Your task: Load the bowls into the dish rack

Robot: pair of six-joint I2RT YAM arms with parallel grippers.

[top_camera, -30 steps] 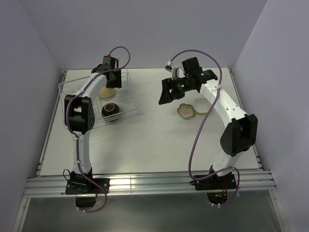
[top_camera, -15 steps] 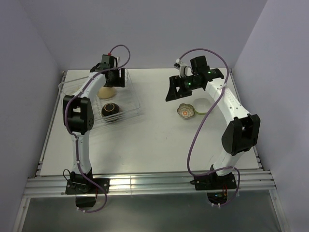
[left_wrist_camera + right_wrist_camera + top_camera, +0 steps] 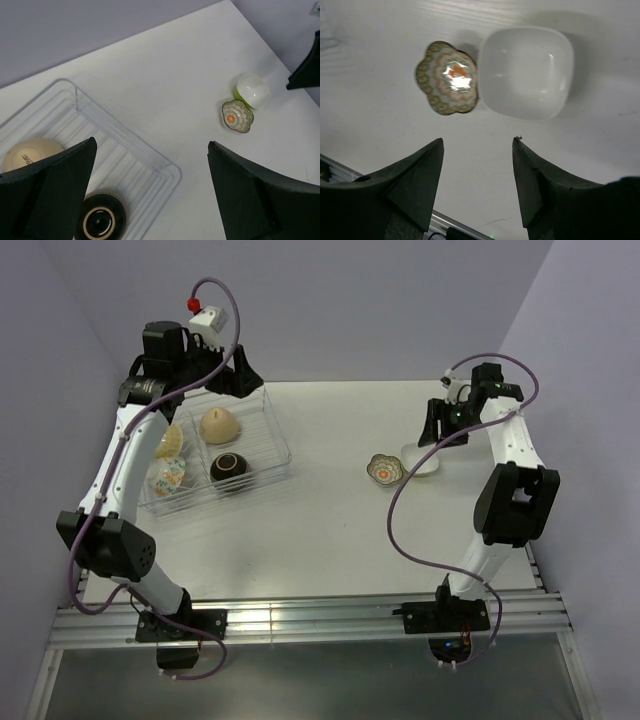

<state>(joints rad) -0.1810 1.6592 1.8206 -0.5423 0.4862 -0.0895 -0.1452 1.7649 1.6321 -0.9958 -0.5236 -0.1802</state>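
The dish rack (image 3: 272, 432) on the left of the table holds several bowls: a tan one upside down (image 3: 219, 425), a dark brown one (image 3: 229, 468) and two white patterned ones (image 3: 166, 443) (image 3: 165, 478). My left gripper (image 3: 232, 380) hangs open and empty above the rack's far right corner. In its wrist view the rack corner (image 3: 167, 172), tan bowl (image 3: 30, 152) and brown bowl (image 3: 102, 220) lie below. On the bare table at right sit the scalloped bowl (image 3: 449, 77) and the lime-green bowl (image 3: 526, 72), side by side. My right gripper (image 3: 477, 140) is open above them, holding nothing.
The scalloped bowl (image 3: 384, 469) and lime-green bowl (image 3: 420, 460) lie right of the table's middle, under my right gripper (image 3: 442, 432). A purple wall runs along the back. A metal rail (image 3: 300, 620) borders the near edge.
My left gripper opened, rose and pulled back off the rack, uncovering the two patterned bowls. My right arm swung right over the lime-green bowl, its jaws a little narrower.
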